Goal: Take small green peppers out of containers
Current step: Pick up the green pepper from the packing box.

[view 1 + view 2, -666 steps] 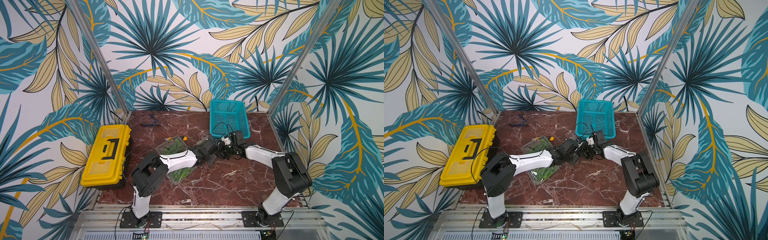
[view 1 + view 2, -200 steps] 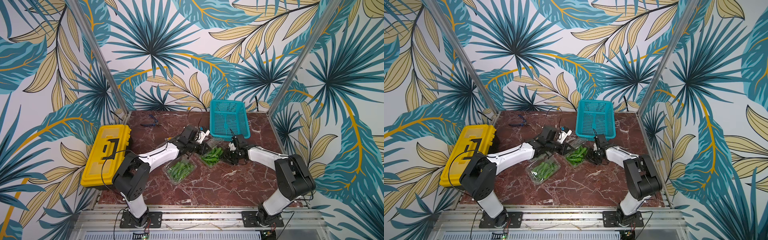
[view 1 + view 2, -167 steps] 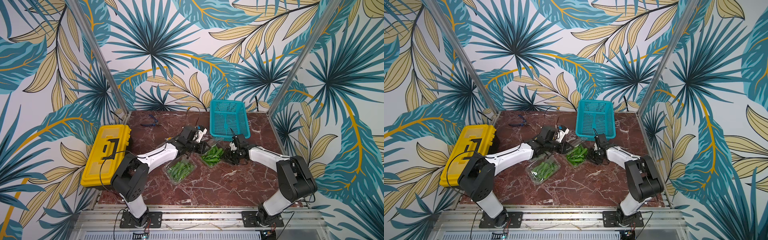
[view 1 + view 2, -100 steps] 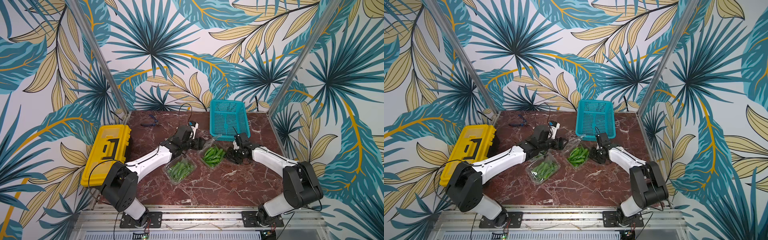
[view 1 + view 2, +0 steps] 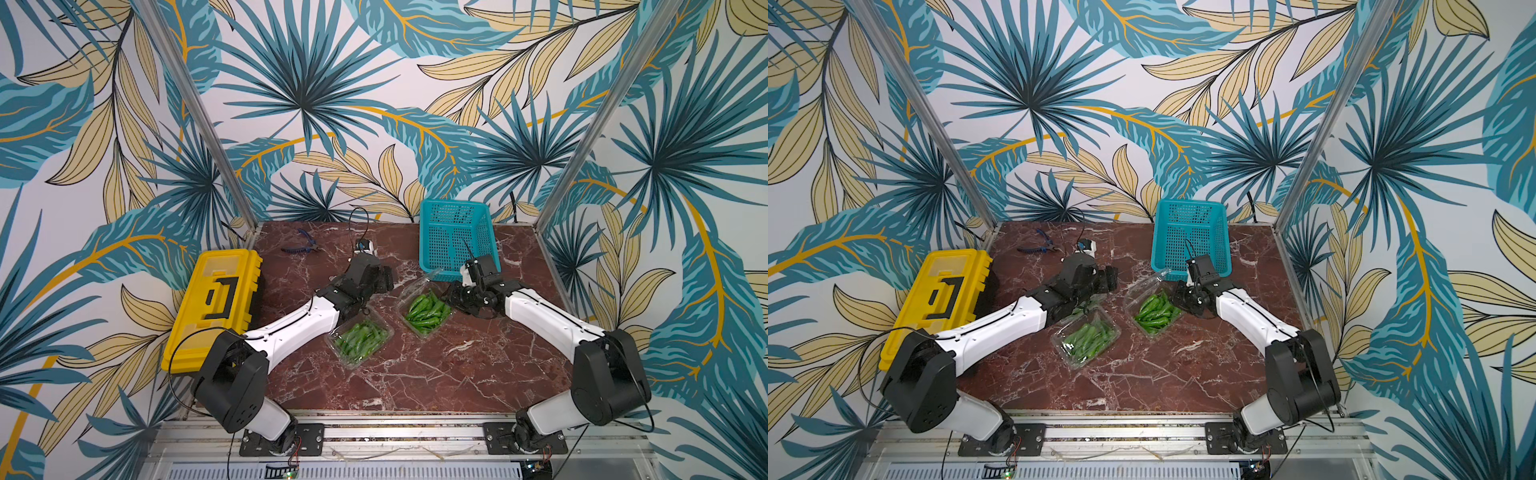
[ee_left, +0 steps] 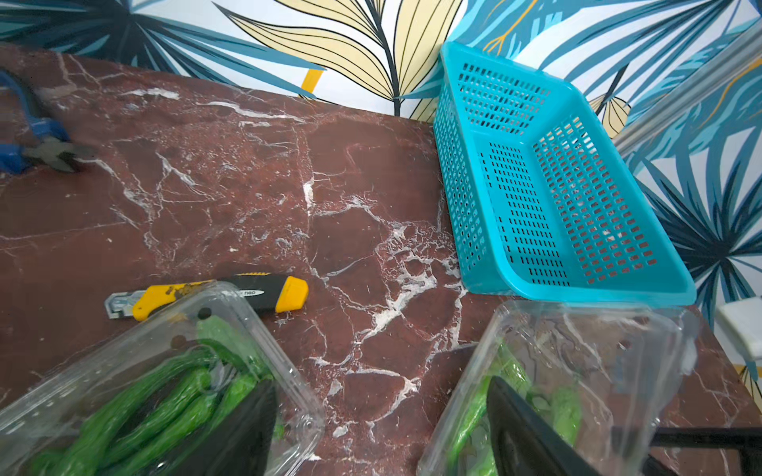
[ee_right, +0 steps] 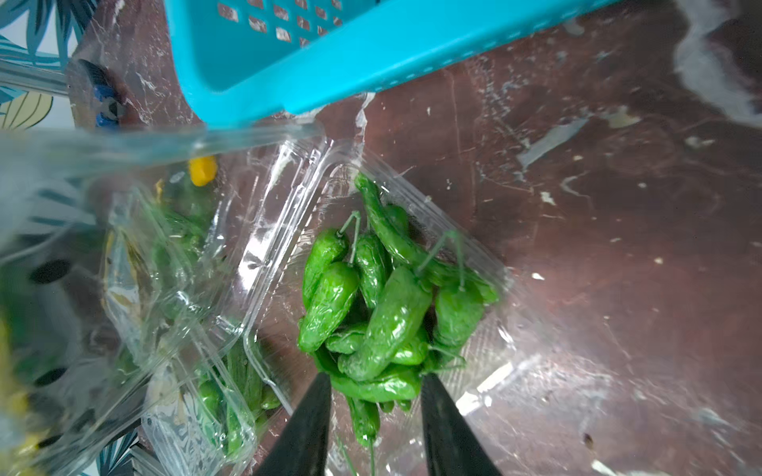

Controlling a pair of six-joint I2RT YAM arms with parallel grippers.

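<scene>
Unloading step, I'd say: peppers (image 7: 371, 296) heaped in the opened punnet (image 7: 499, 362) on the desk (image 5: 415, 382) by the basket (image 5: 432, 266), second punnet (image 5: 384, 328) shut beside it; left tool (image 6: 381, 385) spread wide, empty; right tool (image 7: 375, 379) half-spread astride the heap, grip unclear, so next needs a clean pinch-and-lift.

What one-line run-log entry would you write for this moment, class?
left gripper: jaws open, empty | right gripper: jaws astride small green peppers, grip unclear | container: lid up, peppers inside | basket: empty
</scene>
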